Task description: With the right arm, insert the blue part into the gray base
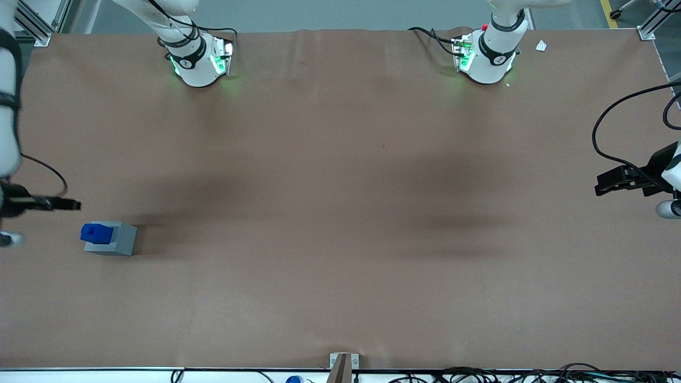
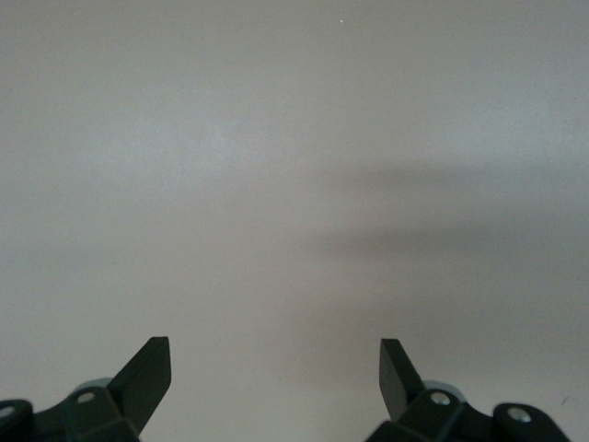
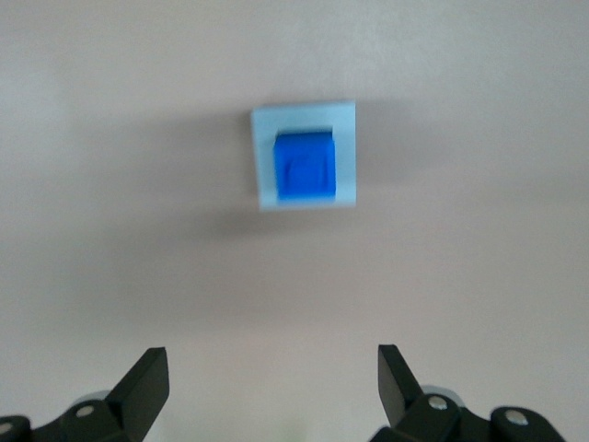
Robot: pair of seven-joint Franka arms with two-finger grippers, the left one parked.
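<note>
A: Table?
B: Brown paper-covered table [image 1: 340, 213].
A: Arm + pincer?
B: White jointed right arm [image 1: 8, 106] at working end; black two-finger gripper [image 3: 271, 382] raised, fingers spread wide, holding nothing.
A: Parts?
B: Light gray plastic cube base [image 3: 305, 155] below the pincer, apart from it. Small bright blue plastic block [image 3: 306, 167] sits in its top socket.

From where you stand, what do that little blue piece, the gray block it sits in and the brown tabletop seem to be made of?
The blue part looks like matte moulded plastic: an even, saturated colour with no glare. The gray base seems the same, flat-faced and dull. The table cover looks like brown paper or fabric, faintly creased. The gripper hangs open above them.
</note>
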